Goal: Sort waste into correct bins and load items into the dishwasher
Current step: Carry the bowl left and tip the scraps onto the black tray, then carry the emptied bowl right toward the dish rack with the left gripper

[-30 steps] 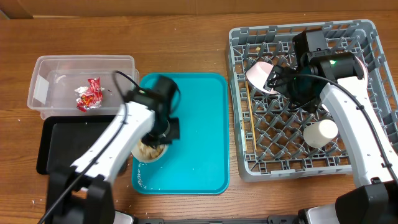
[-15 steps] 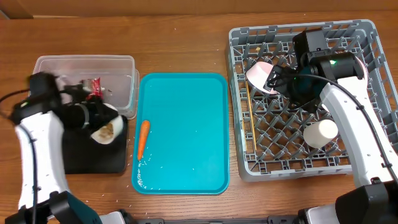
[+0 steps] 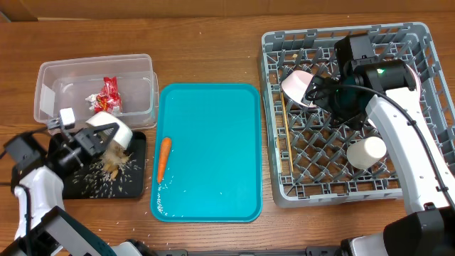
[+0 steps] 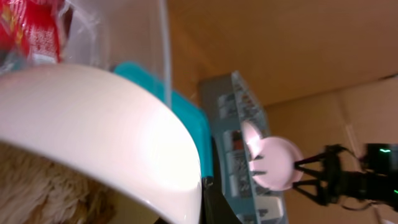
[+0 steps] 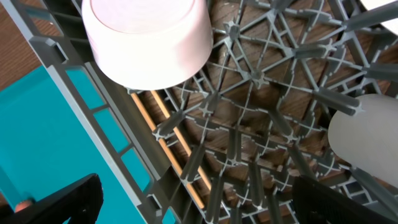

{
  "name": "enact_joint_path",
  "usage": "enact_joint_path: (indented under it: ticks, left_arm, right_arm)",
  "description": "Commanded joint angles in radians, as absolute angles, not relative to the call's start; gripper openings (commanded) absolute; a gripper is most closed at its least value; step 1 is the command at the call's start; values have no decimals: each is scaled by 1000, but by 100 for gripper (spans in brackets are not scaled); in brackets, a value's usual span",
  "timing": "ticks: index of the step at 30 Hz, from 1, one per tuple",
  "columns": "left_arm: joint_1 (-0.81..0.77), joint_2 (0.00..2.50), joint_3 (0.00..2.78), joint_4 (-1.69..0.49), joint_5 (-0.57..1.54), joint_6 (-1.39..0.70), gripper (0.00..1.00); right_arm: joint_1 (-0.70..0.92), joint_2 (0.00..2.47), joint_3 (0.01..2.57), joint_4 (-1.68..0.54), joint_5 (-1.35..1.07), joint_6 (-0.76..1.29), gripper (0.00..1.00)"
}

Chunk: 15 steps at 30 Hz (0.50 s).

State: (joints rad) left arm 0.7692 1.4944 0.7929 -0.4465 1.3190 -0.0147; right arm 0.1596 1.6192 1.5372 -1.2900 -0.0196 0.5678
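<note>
Beige crumbs (image 3: 110,167) lie scattered over the black tray (image 3: 138,146) at eight o'clock on the counter (image 3: 213,43). More are spilling from the white bowl (image 3: 115,129), which the left claw (image 3: 96,139) grips by the rim and holds tipped above that tray. Emptying is judged to be in hand, not complete.

The red-and-silver wrapper (image 3: 108,96) lies in the clear tub (image 3: 50,78) at ten o'clock: sorted. The foil ball cannot be identified.

The grey rack (image 3: 419,35) at three o'clock holds a second bowl (image 3: 297,85) at its eleven o'clock, a cup (image 3: 366,151) at its four o'clock and chopsticks (image 3: 286,139) along its nine o'clock side: loaded. The right claw (image 5: 199,205) hangs over the rack just beside the second bowl, fingers spread and holding nothing.

Outstanding: the tipped bowl must go to the rack, and a carrot (image 3: 163,158) on the teal tray (image 3: 213,142) awaits a bin. The large plate is in the rack, partly hidden by the right arm.
</note>
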Motion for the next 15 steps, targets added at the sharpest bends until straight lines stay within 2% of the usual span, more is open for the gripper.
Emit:
enact_joint_path:
  ticks: [1,5,15]
  left_arm:
    - [863,1485,749,-396,1580,12,4]
    - [926,1485,725,-399,1580,12,4]
    - [931,1485,720,-403,1580,4,4]
  right_arm:
    - [162,1618,1542,-1287,-20,561,100]
    - [162,1618,1542,-1277,-21,561,100]
    - [162,1618,1542,-1288,-21,561,100]
